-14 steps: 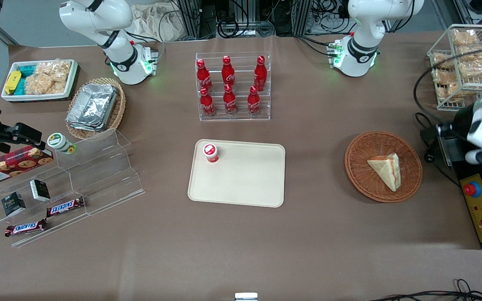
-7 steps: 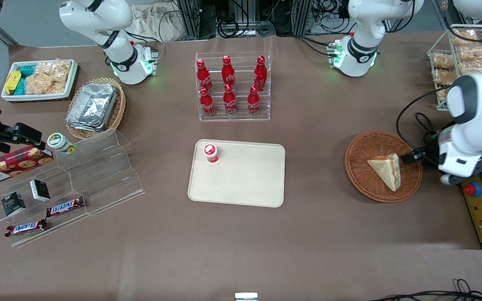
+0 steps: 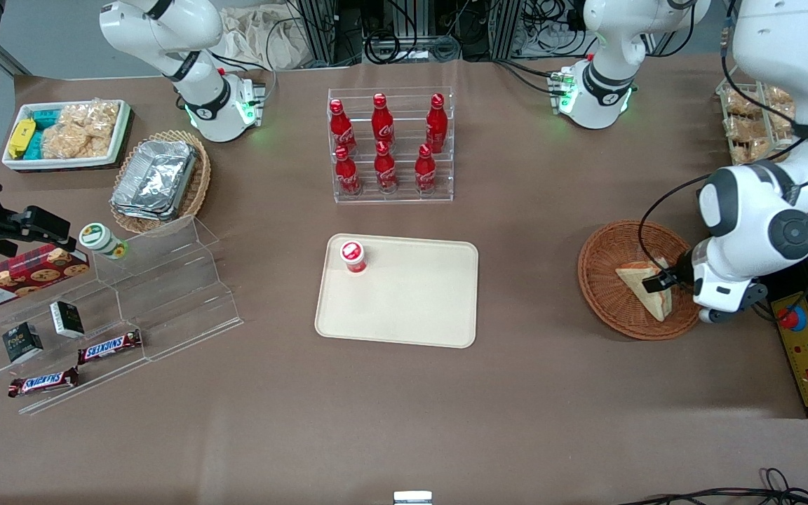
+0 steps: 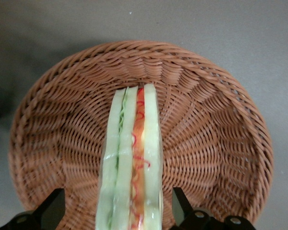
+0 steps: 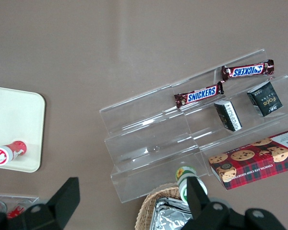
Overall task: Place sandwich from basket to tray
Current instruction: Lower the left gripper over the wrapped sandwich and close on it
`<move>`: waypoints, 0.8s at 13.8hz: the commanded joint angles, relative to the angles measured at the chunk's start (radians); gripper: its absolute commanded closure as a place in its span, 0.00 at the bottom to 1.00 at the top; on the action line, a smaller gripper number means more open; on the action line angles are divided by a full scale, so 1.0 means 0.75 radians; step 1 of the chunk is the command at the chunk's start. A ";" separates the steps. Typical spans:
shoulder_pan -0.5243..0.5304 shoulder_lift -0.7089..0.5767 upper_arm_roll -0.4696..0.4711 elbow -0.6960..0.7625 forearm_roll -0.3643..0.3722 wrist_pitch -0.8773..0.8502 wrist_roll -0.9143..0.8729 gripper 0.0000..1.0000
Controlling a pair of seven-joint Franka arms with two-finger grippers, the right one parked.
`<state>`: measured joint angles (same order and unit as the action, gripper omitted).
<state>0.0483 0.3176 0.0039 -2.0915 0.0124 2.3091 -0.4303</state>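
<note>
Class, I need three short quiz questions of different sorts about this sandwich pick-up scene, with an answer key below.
1. True or false: the sandwich lies in the basket.
2. What already stands on the tray? A) a green-lidded jar B) a small red-capped container C) a Snickers bar
3. Fill in: the gripper hovers with one open finger on each side of the ____.

Key: 1 true; 2 B, the red-capped container; 3 sandwich.

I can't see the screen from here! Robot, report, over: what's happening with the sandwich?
Tool open, straddling the sandwich, no grip yet. Sandwich lies in the basket. Tray holds a small red-capped bottle at one corner.
</note>
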 commanded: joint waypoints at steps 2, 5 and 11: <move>0.003 0.031 -0.001 -0.069 -0.065 0.155 -0.034 0.07; 0.001 0.016 -0.003 -0.054 -0.080 0.138 -0.119 0.47; -0.029 -0.092 -0.015 0.003 -0.060 -0.066 -0.150 0.75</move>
<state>0.0400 0.3185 -0.0024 -2.1037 -0.0355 2.3457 -0.5287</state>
